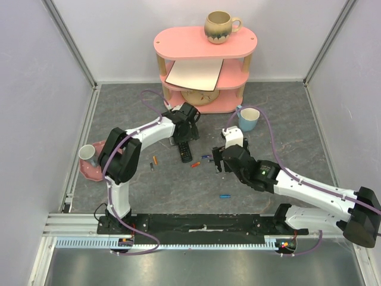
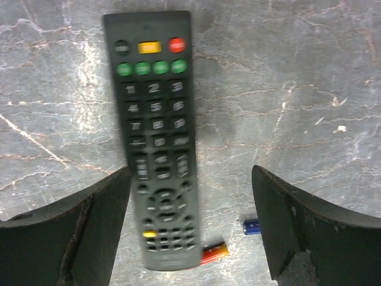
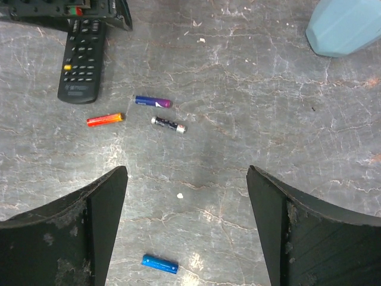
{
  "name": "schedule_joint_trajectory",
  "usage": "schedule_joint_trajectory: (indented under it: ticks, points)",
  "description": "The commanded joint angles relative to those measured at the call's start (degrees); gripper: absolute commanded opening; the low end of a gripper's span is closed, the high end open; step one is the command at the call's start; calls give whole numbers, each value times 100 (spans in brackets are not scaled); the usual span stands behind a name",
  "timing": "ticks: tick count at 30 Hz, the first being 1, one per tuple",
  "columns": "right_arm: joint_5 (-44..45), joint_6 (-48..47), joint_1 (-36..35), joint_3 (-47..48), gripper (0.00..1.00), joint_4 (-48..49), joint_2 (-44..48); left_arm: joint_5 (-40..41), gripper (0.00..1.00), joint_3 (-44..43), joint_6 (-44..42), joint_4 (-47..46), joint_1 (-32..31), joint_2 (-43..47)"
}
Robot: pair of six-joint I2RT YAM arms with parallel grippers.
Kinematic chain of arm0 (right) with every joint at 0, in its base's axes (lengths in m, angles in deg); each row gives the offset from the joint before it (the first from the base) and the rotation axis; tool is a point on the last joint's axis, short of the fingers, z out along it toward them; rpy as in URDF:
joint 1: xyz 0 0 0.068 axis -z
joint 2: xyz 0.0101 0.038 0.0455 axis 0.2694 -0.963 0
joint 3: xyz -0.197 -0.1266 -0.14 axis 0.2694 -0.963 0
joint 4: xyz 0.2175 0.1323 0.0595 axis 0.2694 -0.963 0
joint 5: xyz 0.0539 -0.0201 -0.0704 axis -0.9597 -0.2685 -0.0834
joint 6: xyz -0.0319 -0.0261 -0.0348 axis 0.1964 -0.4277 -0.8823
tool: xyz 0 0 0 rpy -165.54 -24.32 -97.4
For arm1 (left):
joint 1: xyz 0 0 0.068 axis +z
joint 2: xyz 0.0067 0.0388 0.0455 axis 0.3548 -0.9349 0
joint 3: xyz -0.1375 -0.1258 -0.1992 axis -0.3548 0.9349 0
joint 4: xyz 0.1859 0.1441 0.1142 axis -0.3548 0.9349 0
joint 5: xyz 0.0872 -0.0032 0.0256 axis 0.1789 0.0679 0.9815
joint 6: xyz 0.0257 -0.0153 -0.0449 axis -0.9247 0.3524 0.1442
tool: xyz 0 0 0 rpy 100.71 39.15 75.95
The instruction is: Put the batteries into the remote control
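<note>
The black remote control point(image 2: 158, 143) lies face up on the grey table, buttons showing. My left gripper point(image 2: 190, 174) hovers open right above its lower half, one finger on each side, not touching. The same remote control point(image 1: 185, 152) sits mid-table in the top view. Just right of it lie two batteries, one purple point(image 3: 153, 102) and one dark with a silver end point(image 3: 168, 124), and a red-orange cell point(image 3: 105, 120). My right gripper point(image 3: 186, 173) hangs open and empty over bare table near them. A bright blue small cylinder point(image 3: 159, 263) lies below its jaws.
A pink shelf point(image 1: 205, 44) with a mug point(image 1: 220, 27) on top stands at the back. A light blue cup point(image 1: 249, 119) is behind my right gripper. A pink plate point(image 1: 98, 173) holding a cup sits at the left. Two more small cells point(image 1: 155, 162) lie left of the remote.
</note>
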Motion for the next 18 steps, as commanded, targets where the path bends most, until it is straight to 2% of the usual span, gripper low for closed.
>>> schedule_joint_trajectory:
  ticks: [1,7,18]
  points:
    - [-100,-3,-3,-114,89,198,102,311,88,18,-80,267,-9,321]
    - [-127,32,-11,-236,89,295,85,311,88,97,-71,197,-35,559]
    - [-135,41,-11,-202,89,129,453,531,85,-88,-27,399,0,-310]
